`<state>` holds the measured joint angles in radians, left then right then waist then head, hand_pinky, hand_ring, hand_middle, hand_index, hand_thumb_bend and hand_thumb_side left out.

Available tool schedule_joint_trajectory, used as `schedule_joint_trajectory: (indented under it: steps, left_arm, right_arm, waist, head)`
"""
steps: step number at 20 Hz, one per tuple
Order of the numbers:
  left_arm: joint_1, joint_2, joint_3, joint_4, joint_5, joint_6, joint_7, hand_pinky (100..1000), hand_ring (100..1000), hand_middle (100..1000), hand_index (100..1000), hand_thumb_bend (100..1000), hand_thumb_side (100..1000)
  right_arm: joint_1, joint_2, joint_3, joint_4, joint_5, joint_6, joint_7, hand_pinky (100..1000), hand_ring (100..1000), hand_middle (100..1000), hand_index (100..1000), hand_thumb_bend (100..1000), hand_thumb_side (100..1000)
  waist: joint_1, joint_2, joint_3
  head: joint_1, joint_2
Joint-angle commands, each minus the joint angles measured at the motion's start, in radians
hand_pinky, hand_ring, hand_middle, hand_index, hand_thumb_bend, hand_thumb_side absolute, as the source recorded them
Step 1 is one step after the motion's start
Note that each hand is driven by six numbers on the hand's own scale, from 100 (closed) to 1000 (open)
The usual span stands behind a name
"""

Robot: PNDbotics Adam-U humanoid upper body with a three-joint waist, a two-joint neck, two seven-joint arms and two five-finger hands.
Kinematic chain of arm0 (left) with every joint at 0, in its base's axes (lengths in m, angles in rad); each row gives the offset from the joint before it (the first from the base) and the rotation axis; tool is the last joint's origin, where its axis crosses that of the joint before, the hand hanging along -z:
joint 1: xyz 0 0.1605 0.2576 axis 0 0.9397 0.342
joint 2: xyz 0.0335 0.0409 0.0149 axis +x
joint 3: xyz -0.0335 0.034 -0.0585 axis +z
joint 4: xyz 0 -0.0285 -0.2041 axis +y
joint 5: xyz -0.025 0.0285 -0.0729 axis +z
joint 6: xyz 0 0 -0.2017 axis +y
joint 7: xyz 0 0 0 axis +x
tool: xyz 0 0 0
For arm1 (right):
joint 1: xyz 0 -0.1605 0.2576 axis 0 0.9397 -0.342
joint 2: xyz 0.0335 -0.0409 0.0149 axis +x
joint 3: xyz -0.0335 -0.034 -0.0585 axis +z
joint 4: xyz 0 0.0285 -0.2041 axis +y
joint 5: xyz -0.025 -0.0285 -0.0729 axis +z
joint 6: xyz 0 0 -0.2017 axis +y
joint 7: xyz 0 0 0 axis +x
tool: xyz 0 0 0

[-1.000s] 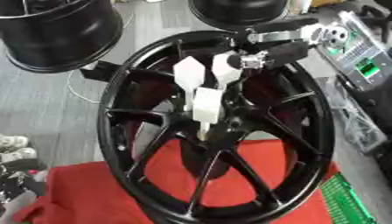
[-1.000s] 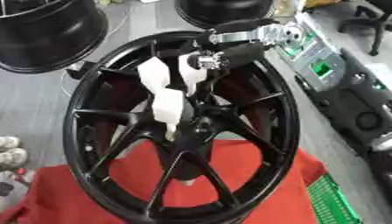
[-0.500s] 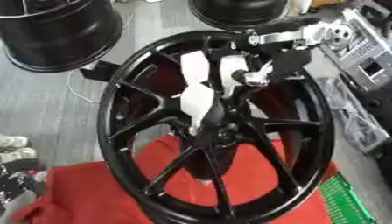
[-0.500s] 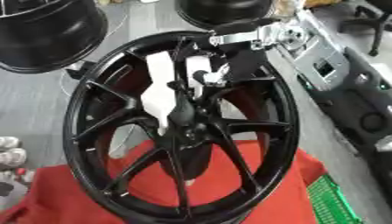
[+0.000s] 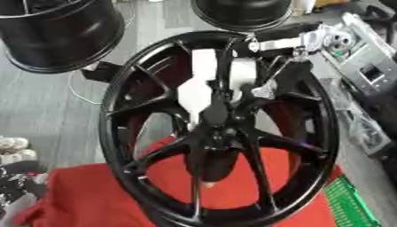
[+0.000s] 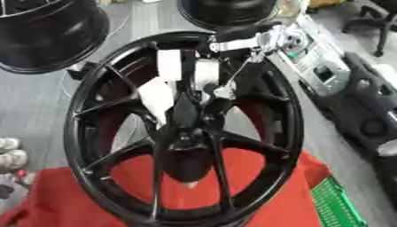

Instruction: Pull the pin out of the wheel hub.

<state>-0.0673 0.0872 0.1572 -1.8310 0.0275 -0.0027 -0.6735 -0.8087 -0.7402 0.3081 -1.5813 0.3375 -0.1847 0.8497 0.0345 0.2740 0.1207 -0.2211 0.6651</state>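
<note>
wheel hub, a glossy black alloy rim with slim spokes fanning from a dark centre, stands tilted on a red cloth mid-picture. the right robot hand, black and silver, reaches in from the upper right down to the hub centre; whether its fingers are closed on anything i cannot tell, and the pin itself cannot be made out. two more black rims stand behind, a green ribbed crate at the lower right.
</note>
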Motion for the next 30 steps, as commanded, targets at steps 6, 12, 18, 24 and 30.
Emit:
schedule_joint_trajectory:
  steps: [6, 12, 18, 24, 30]
  left_arm:
    - [-0.005, 0.008, 0.004, -0.016, 0.01, 0.001, -0.003, 688, 512, 691, 803, 100, 975]
    - [-0.005, 0.008, 0.004, -0.016, 0.01, 0.001, -0.003, 688, 512, 691, 801, 100, 975]
    - [-0.005, 0.008, 0.004, -0.015, 0.01, 0.002, -0.002, 688, 512, 691, 799, 100, 975]
    - [-0.006, 0.009, 0.005, -0.015, 0.011, 0.003, -0.002, 688, 511, 690, 796, 100, 974]
    - [-0.005, 0.012, 0.005, -0.014, 0.011, 0.006, -0.002, 688, 511, 690, 794, 102, 975]
  right_arm:
    - [-0.006, -0.008, -0.004, 0.003, 0.085, -0.005, -0.062, 321, 434, 450, 732, 100, 246]
    - [-0.003, -0.011, -0.008, 0.005, 0.105, -0.001, -0.105, 320, 446, 321, 568, 100, 243]
    - [-0.001, -0.013, -0.01, 0.004, 0.094, 0.0, -0.128, 300, 435, 250, 451, 100, 237]
    - [0.0, -0.019, -0.014, -0.005, 0.078, 0.004, -0.137, 289, 424, 233, 424, 100, 231]
    - [-0.006, -0.052, -0.031, -0.038, 0.01, 0.012, -0.132, 285, 427, 232, 425, 100, 218]
  waist:
    - [-0.001, -0.013, 0.0]
    - [-0.002, -0.014, -0.001]
    - [-0.001, -0.014, -0.003]
    - [-0.003, -0.017, -0.003]
    - [-0.009, -0.021, -0.004]
  head:
    - [0.004, -0.003]
    - [0.004, -0.002]
    - [0.005, -0.001]
    - [0.005, -0.002]
    - [0.009, -0.002]
